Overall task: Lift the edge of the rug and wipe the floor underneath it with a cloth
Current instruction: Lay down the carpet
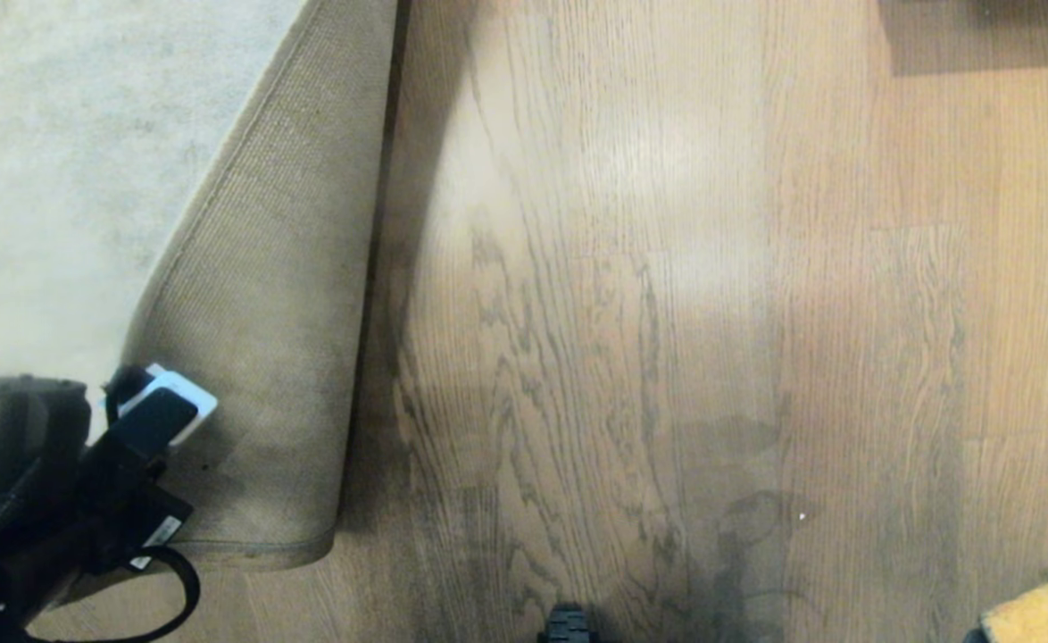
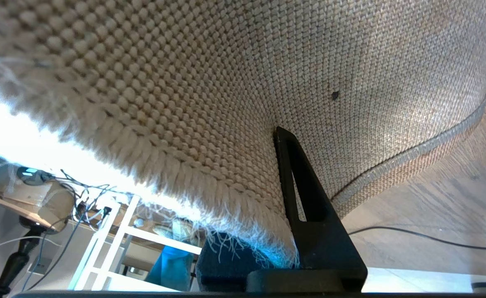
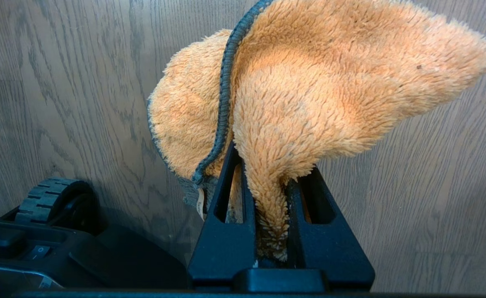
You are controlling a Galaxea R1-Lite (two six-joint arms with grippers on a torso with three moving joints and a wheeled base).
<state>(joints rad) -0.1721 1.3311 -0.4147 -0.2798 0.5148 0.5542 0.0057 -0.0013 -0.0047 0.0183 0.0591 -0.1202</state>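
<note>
The rug edge [image 1: 265,357] is folded back over the grey pile, tan woven backing up, leaving the floor [image 1: 631,357] beside it uncovered. The rug looks thick and fairly stiff: the flap holds a smooth curve rather than collapsing, so it will probably sag back flat if released. The best hold is at the bound border near the corner, where the weave is firm. The left gripper [image 1: 162,406] sits low at the left of the head view, clamped on the rug edge; in the left wrist view one black finger [image 2: 305,198] presses against the backing by the frayed fringe. The cloth [image 3: 309,99] is soft, light and fluffy, and will drape and compress under pressure. The right gripper [image 3: 268,207] pinches a tuft of it between closed fingers, hanging above bare floor at the lower right corner of the head view, well apart from the rug.
</note>
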